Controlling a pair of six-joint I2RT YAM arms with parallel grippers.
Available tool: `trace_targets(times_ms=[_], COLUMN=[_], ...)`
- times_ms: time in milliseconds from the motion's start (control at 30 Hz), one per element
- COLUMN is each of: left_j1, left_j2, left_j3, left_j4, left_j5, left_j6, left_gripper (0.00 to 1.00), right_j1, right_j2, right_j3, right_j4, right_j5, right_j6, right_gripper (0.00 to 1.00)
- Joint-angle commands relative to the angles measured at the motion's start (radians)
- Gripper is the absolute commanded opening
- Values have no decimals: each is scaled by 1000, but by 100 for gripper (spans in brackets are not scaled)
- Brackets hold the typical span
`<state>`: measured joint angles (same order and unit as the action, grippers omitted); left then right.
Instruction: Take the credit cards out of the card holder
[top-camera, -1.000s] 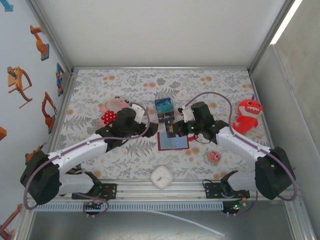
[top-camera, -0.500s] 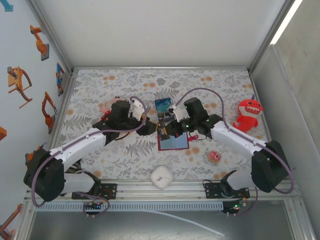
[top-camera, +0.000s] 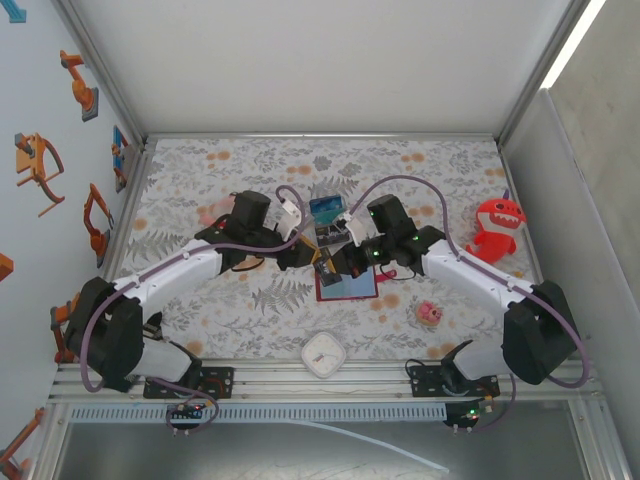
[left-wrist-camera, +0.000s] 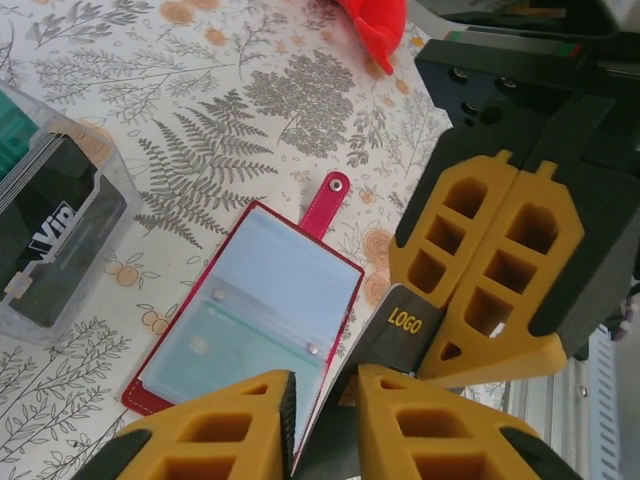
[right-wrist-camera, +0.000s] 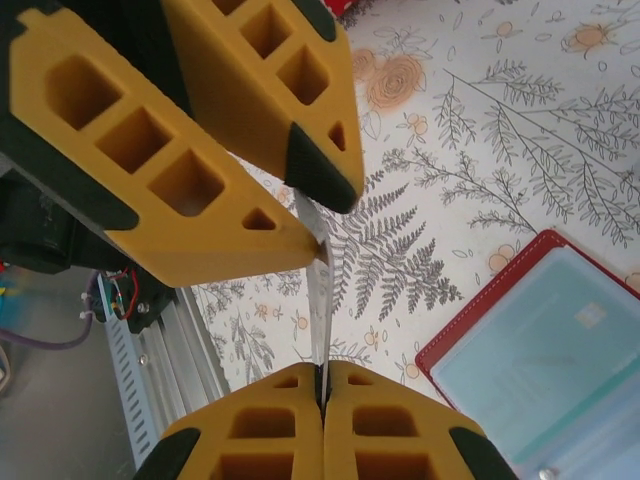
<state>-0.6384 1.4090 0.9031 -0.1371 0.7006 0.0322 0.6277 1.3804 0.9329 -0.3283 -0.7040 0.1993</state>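
The card holder (top-camera: 347, 285) lies open on the floral table, a dark-red wallet with blue-grey pockets (left-wrist-camera: 262, 300) and a red snap tab (left-wrist-camera: 326, 198); it also appears in the right wrist view (right-wrist-camera: 545, 345). A teal card shows inside a pocket. Above its left edge my right gripper (top-camera: 337, 262) (right-wrist-camera: 323, 370) is shut on a black credit card (left-wrist-camera: 402, 322) marked LOGO, seen edge-on (right-wrist-camera: 319, 300). My left gripper (top-camera: 307, 252) (left-wrist-camera: 325, 385) faces it, its jaws narrowed around the card's other end with a gap still visible.
A clear plastic box (top-camera: 328, 210) (left-wrist-camera: 60, 225) with black and teal cards stands just behind the wallet. A red toy (top-camera: 497, 228) sits far right, a small pink toy (top-camera: 429, 313) front right, a white clock (top-camera: 324, 354) at the front edge, and a plush (top-camera: 212, 214) beside the left arm.
My left arm has swung right toward the right gripper, and its jaws have narrowed around the black card. My right gripper raised the card off the wallet and stayed shut.
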Motion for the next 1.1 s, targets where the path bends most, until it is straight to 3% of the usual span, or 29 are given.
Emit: trace_targets(times_ms=[0,233,300,500,667,833,900,967,1067], left_j1=[-5,-6,-5,-5,-5,-5,-5,-6,-4], left_j2=[2,-6,-16,-81,-170,-289,-338,-375,-418], left_j3=[26,30,31,15,-31,-125,-161,-192,-240], left_j4=[-35,-62,-70,-59,6,144,199,242,326], left_j5=[64,104,106,104,67,-53,-113,-164,-195], left_j6=[30,40,41,5,-76,-225,-301,-373,-469], left_gripper=[17,0,0,0,0,0,0,0,0], right_j1=[9,9,9,-1,-24,-47,-57,-60,-60], right_j2=[-5,-2,-5,-54,-132,-221,-258,-279,-287], right_j3=[21,19,18,-25,-102,-202,-258,-307,-359], right_j4=[33,63,64,103,205,368,485,605,738], right_j5=[-13,-25,-26,-2,7,41,24,0,8], right_j6=[-29,-26,-27,-6,76,209,295,367,440], right_gripper=[0,0,2,31,41,46,54,68,68])
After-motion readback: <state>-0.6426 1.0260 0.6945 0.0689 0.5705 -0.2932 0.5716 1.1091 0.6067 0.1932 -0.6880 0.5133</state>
